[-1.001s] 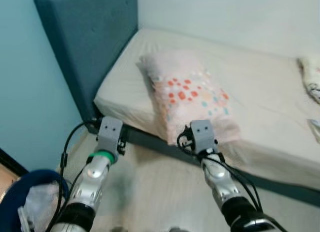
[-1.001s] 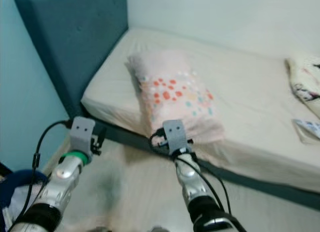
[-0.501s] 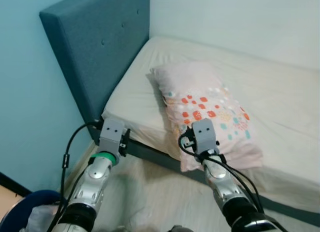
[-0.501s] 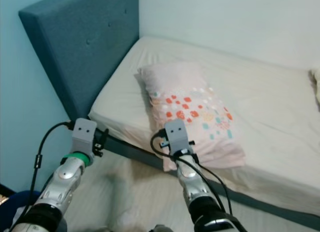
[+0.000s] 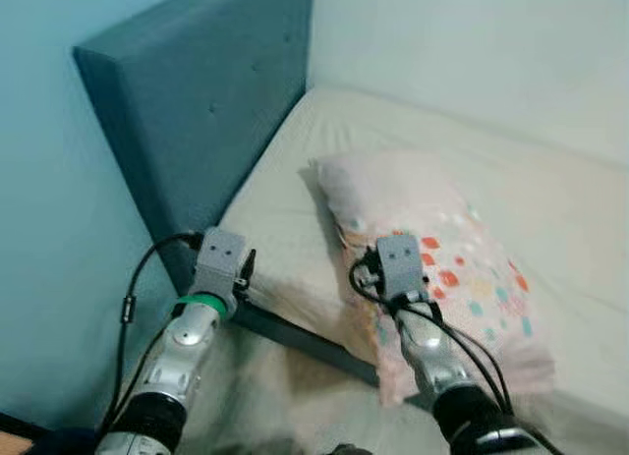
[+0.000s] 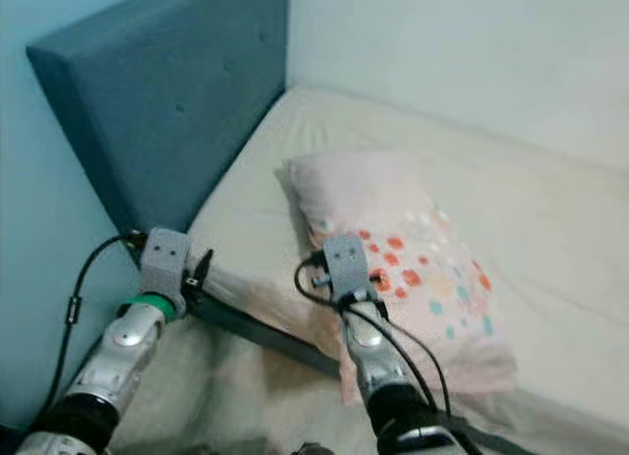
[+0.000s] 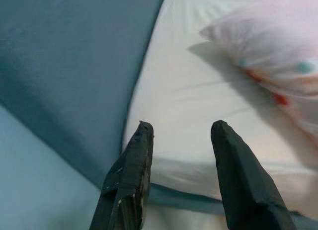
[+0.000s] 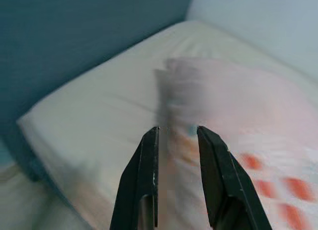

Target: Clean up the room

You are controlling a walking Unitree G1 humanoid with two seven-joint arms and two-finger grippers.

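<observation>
A pink pillow (image 5: 442, 249) with red and teal dots lies on the white mattress (image 5: 285, 209), its near end hanging over the bed's front edge. My right gripper (image 8: 177, 133) is held out over that near end, fingers a little apart with nothing between them; the pillow (image 8: 238, 101) lies beyond the tips. My left gripper (image 7: 181, 130) is open and empty, hovering at the mattress (image 7: 184, 91) corner by the blue headboard (image 5: 197, 111). Both silver arms reach forward from the bottom of the eye views.
The padded headboard (image 7: 64, 56) stands upright at the bed's left end against a teal wall (image 5: 49, 229). A white wall runs behind the bed. A dark bed frame edge (image 5: 295, 337) runs under the mattress, above pale wood floor (image 5: 256, 396).
The camera has swung left and closer to the bed, so the blue basket and the things at the bed's right end have left the picture. Both arms have moved along with the camera.
</observation>
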